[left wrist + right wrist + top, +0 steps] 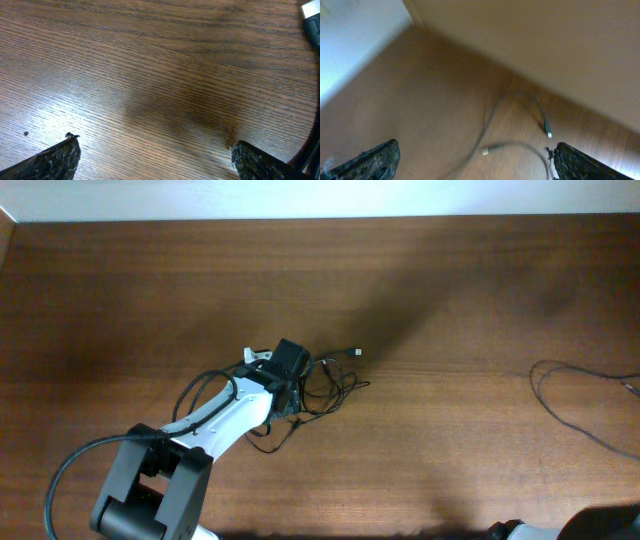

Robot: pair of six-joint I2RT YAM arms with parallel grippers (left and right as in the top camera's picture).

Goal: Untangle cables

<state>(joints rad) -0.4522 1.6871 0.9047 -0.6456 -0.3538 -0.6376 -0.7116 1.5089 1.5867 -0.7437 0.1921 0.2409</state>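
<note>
Cables (322, 385) lie knotted just beside the left claw (156, 151), spread wide and empty, seemingly poised to pick a strand; right claw (475, 155) likewise gapes empty.

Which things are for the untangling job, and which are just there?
For the job: tangled cables; separate cable at the right; left tool, open.
Just there: wooden table; thick arm cable.

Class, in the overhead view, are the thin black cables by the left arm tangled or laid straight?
Tangled: the cables cross each other in several overlapping loops, bunched in one heap.
</note>
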